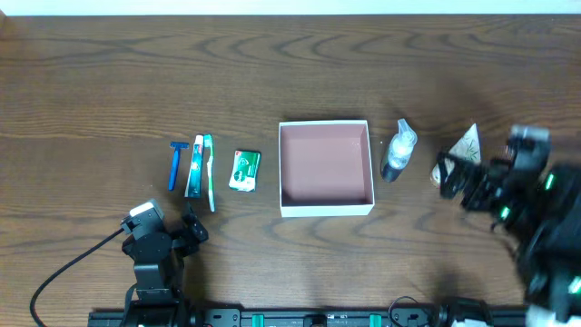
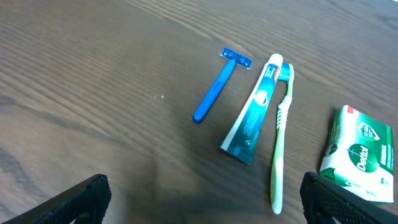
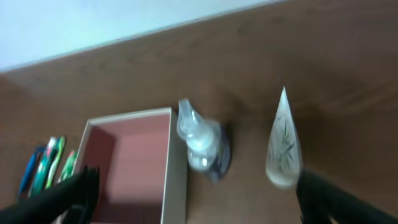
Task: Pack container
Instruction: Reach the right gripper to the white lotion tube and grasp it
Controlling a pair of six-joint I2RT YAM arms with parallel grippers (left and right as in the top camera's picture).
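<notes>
While the container (image 1: 326, 168) is sitting empty at the middle of the wooden table (image 1: 91, 82), its pink-brown floor showing bare, I am judging that the packing is not yet begun. To the container's left, four things are lying in a row: a green soap packet (image 1: 244, 170) nearest it, then a toothbrush (image 1: 210, 173), a toothpaste tube (image 1: 195, 167) close against the brush, and a blue razor (image 1: 174, 165) farthest out. To the container's right, a small clear spray bottle (image 1: 398, 152) is resting just beside the wall, and I cannot tell whether it is upright. A pale cone-shaped pouch (image 1: 467, 143) is lying beyond it. I am holding my left gripper (image 1: 193, 229) out to the container's left, nearer me than the toothbrush, jaws spread wide and gripping nothing. I am holding my right gripper (image 1: 451, 177) past the bottle, close to the pouch, jaws likewise wide and empty. All six things are waiting to go in.
</notes>
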